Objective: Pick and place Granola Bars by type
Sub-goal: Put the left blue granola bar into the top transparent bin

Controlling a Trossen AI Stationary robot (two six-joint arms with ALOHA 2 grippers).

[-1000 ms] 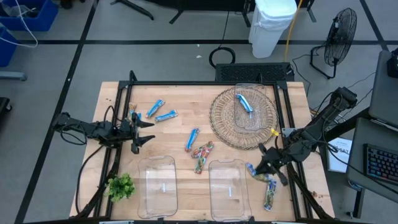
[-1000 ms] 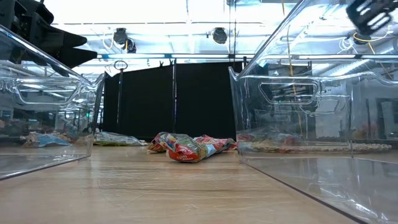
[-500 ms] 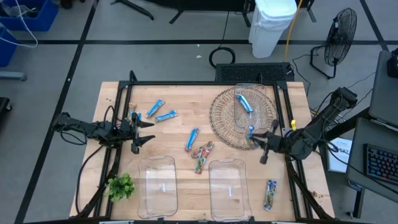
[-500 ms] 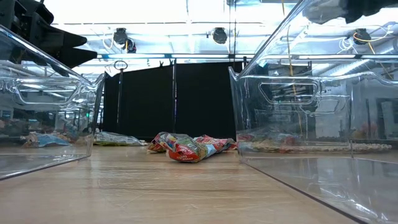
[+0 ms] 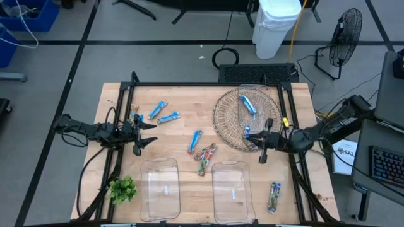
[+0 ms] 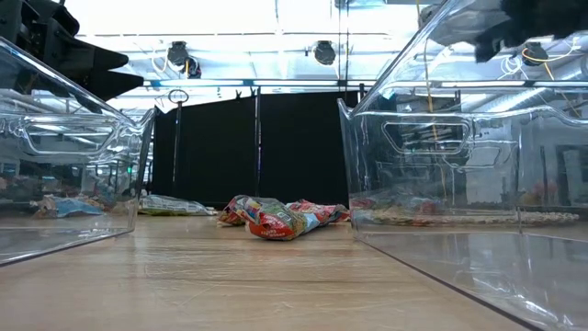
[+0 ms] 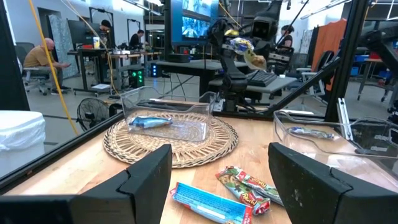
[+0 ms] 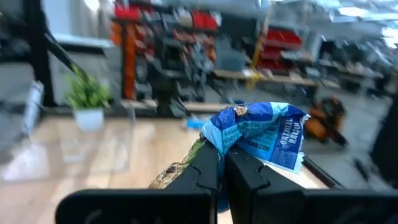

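Granola bars lie scattered over a wooden tabletop (image 5: 183,101). One bright blue bar (image 8: 258,134) is pinched in the right pincer (image 5: 257,137), whose fingers are closed tight on its crumpled wrapper; the pincer hangs over the near edge of a round woven mat (image 5: 228,129) on the right side of the tabletop. On that mat sits a clear shallow tray (image 5: 268,94), and a second blue bar (image 5: 247,104) lies inside it.

Toward the left rear of the tabletop, two blue bars (image 5: 163,113) lie side by side, close together. Near the middle lies another single blue bar (image 5: 196,140), and just beside it, nearer the front, a small heap of multicoloured bars (image 5: 204,156). One more multicoloured bar (image 5: 274,197) lies alone near the front right corner.

Two clear, empty-looking plastic bins stand along the front edge: one left of centre (image 5: 160,189) and one right of centre (image 5: 232,192). A green leafy sprig (image 5: 122,188) sits at the front left corner.

The left pincer (image 5: 144,133) waits over the left edge of the tabletop with its fingers spread wide apart, holding nothing; the pair of blue bars is near it.

Beyond the tabletop are a white bin (image 5: 275,24) and a floor fan (image 5: 344,33).
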